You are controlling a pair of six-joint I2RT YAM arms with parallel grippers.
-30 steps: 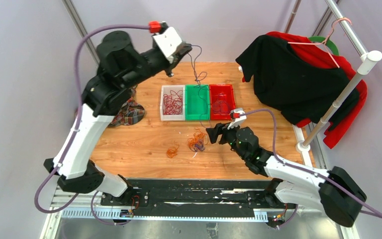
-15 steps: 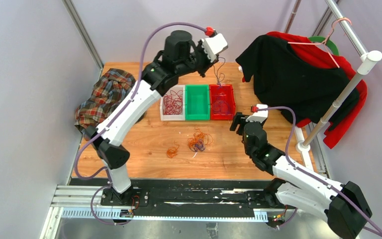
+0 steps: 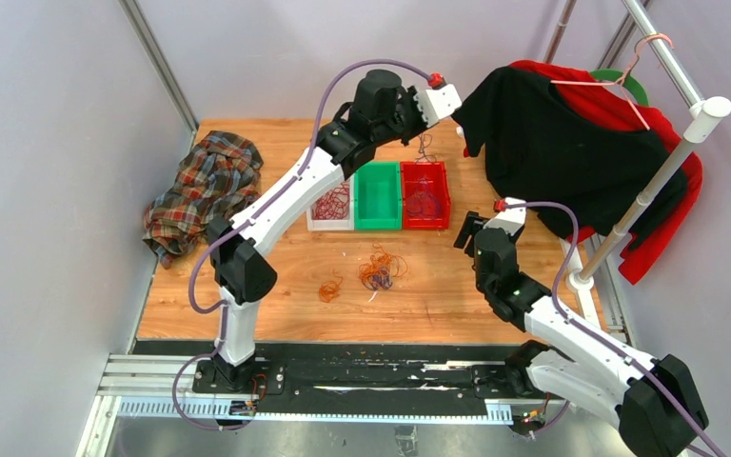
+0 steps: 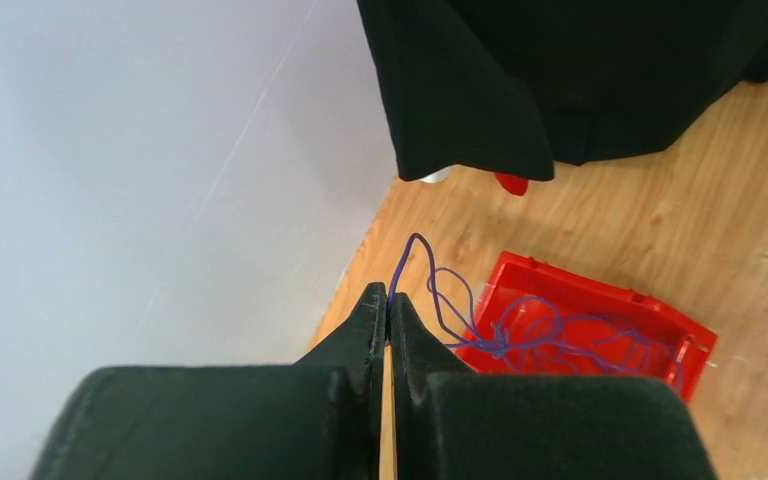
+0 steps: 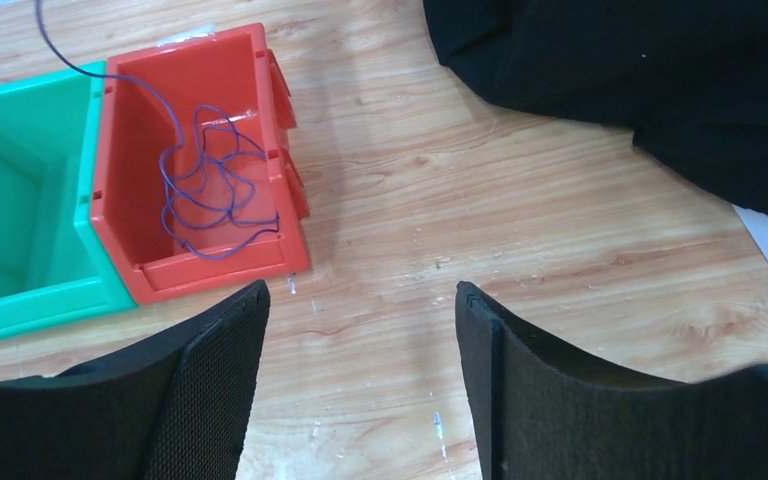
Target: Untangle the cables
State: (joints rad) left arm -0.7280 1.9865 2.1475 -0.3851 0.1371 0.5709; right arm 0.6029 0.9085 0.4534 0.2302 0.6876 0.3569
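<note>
My left gripper (image 4: pixel 388 296) is shut on a thin purple cable (image 4: pixel 430 278), held high above the back of the red bin (image 4: pixel 610 297). The cable's lower loops lie in that bin. In the top view the left gripper (image 3: pixel 419 133) hangs over the red bin (image 3: pixel 425 222) with the purple cable (image 3: pixel 424 157) trailing down. My right gripper (image 5: pixel 360 290) is open and empty over bare wood, just right of the red bin (image 5: pixel 210 268). A tangle of orange cables (image 3: pixel 378 269) and a small orange cable (image 3: pixel 329 288) lie on the table. Dark red cables (image 3: pixel 330 200) fill the white bin (image 3: pixel 330 226).
A green bin (image 3: pixel 378 225) stands between the white and red bins. A plaid cloth (image 3: pixel 205 186) lies at the left edge. Black and red clothes (image 3: pixel 571 143) hang on a rack at the back right, beside a white pole (image 3: pixel 647 190).
My left arm has swung right, from above the green bin to above the red bin, carrying the purple cable. My right gripper has drawn back right, away from the orange tangle.
</note>
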